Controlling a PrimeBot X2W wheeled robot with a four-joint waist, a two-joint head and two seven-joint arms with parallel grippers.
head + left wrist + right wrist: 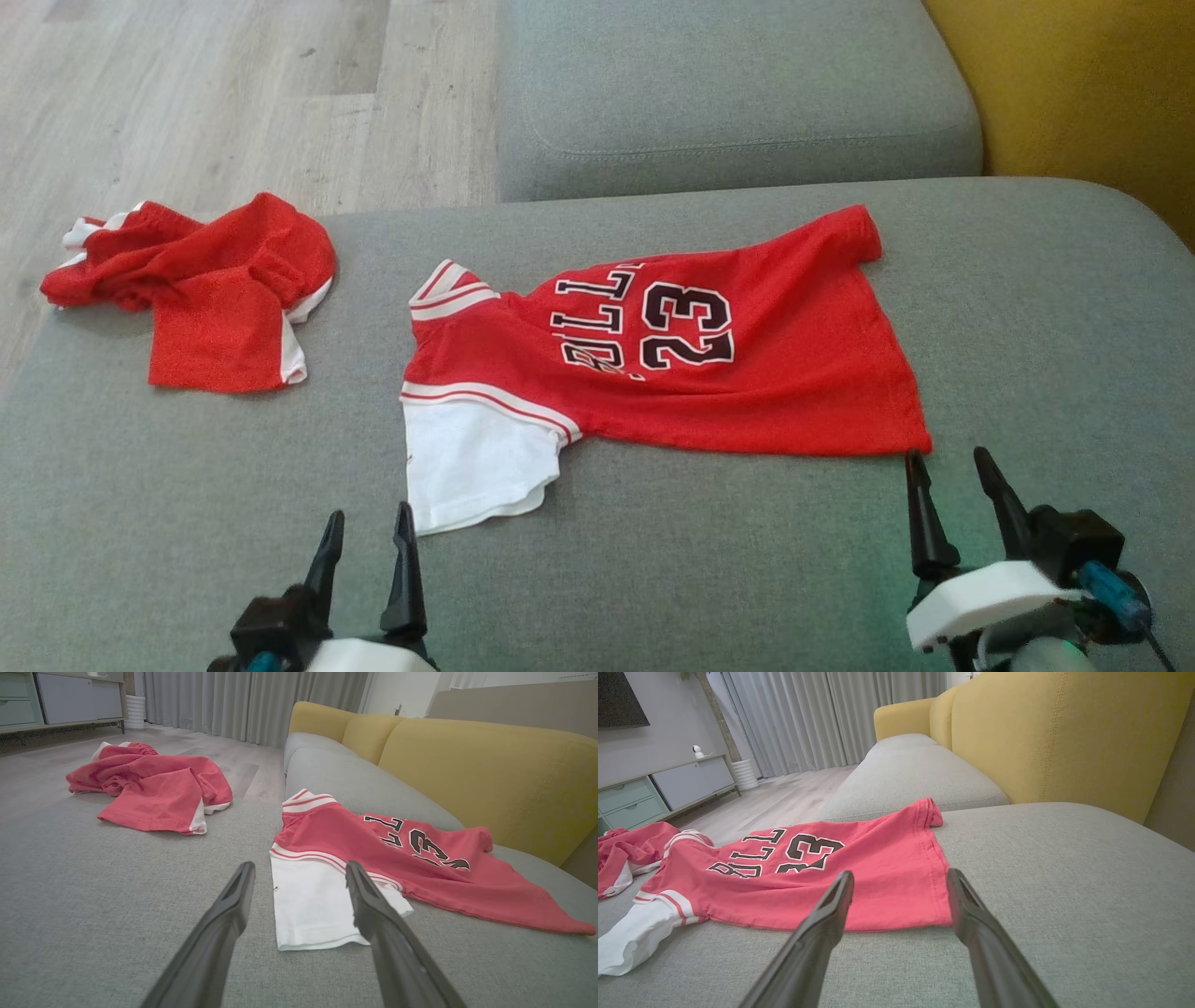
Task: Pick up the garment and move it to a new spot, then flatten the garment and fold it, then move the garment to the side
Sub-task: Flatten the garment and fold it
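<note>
The red jersey (672, 373) lies spread on the grey sofa cushion (1027, 308), its white sleeve just ahead of the left fingers (404, 569) and its hem corner just beyond the right fingers (922, 518); both pairs are spread wide and hold nothing. Crumpled red shorts (215, 289) sit well apart from it at the cushion's left edge. The right wrist view adds a yellow backrest (1064, 732), grey curtains (808, 718) and a low cabinet (668, 784).
</note>
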